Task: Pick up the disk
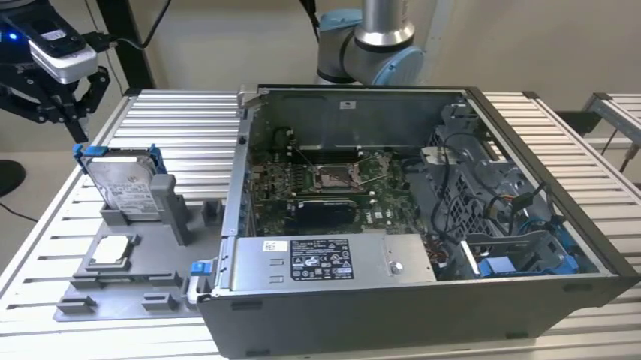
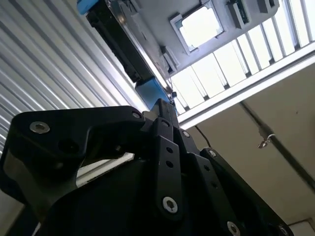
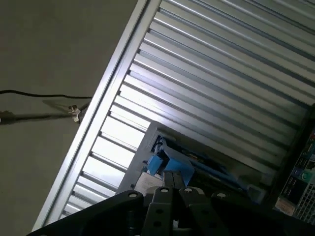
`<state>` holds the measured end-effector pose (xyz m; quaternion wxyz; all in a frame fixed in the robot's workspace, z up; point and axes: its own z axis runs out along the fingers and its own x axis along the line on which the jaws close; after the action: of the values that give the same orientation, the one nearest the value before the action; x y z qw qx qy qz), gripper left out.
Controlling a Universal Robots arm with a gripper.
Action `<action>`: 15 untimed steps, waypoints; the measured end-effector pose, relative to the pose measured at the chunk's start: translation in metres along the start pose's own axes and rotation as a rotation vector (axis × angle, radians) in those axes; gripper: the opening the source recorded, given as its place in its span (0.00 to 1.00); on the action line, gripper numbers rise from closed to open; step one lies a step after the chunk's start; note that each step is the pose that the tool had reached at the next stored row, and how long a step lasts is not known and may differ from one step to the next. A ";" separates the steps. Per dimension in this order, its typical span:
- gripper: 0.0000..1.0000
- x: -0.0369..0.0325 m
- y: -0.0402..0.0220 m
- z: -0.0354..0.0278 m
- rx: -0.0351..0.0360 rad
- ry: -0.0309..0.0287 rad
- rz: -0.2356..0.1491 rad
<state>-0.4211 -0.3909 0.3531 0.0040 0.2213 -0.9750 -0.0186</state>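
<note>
Just above the upright, blue-framed silver-grey metal disk (image 1: 128,184), black angular end effector (image 1: 76,129), jaws together, empty.

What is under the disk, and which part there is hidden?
The disk stands upright in a grey holder on the grey tray. Its lower edge sits inside the holder's slot, so the surface directly beneath it is covered.
</note>
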 end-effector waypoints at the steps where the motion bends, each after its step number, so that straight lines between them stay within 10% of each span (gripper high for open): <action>1: 0.00 -0.0001 0.0000 0.0000 0.0000 0.0006 -0.013; 15: 0.00 -0.0065 -0.0031 -0.0001 -0.0001 0.0062 -0.163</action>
<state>-0.4139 -0.3909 0.3531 0.0056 0.2999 -0.9538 -0.0183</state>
